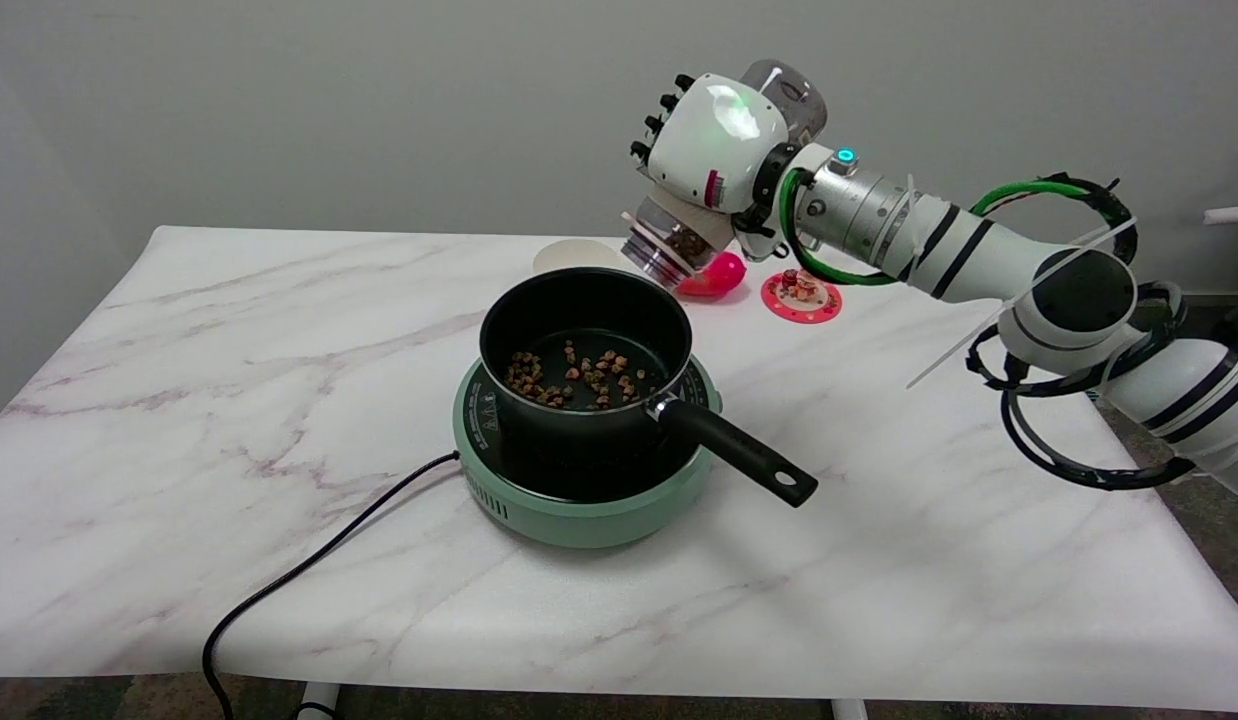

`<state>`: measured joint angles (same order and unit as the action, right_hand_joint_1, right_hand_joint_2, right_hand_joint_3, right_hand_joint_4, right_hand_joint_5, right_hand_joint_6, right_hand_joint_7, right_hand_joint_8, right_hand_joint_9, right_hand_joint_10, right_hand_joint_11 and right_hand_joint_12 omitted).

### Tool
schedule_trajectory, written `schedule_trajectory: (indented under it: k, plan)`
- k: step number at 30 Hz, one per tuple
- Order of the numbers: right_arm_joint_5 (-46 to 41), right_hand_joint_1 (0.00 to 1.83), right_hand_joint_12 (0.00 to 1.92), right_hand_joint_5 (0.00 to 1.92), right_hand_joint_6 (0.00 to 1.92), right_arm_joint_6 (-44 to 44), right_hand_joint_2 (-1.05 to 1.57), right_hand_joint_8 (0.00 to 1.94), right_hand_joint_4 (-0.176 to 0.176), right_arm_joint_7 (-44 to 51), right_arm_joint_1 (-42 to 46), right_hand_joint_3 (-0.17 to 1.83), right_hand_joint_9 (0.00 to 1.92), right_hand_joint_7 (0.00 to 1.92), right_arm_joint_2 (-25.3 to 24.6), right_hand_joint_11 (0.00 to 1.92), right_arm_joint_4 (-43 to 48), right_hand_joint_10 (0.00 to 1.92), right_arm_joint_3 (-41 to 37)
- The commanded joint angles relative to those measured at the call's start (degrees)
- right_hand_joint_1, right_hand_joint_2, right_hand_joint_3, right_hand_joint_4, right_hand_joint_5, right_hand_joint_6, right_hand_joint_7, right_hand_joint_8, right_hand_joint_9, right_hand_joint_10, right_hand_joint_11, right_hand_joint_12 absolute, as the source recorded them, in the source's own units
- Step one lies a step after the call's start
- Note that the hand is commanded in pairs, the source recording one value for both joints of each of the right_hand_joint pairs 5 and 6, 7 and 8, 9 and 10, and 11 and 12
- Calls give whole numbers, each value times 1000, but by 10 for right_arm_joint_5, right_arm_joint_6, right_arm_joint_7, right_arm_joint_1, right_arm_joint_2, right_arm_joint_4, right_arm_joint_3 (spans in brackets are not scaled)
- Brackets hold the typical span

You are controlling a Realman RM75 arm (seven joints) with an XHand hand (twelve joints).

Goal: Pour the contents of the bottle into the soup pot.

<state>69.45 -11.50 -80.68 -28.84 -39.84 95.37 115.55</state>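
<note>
A black soup pot (585, 345) with a long black handle sits on a green electric hotplate (579, 500) at the table's middle. Several small brown pieces (574, 378) lie on the pot's bottom. My right hand (717, 140) holds a clear bottle (669, 245) up in the air behind the pot's far right rim. The bottle is tilted steeply, its mouth pointing down and left toward the pot, its base sticking up behind the hand. A few brown pieces still show near the bottle's mouth.
The hotplate's black cord (309, 570) runs off the table's front left edge. Behind the pot lie a white round disc (577, 256), a pink object (714, 277) and a red coaster (801, 296) with small pieces on it.
</note>
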Motion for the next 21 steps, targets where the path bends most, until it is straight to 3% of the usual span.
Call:
schedule_trajectory:
  k: [1,21]
  plan:
    - [12,1447,1189,1920,1920,-26,995,1892,0,5,-28,555,1286,1892,17,1189,41,1286,3]
    - [21,1458,1189,1920,1920,-50,985,1902,0,25,-51,581,1289,1902,31,1189,83,1289,10]
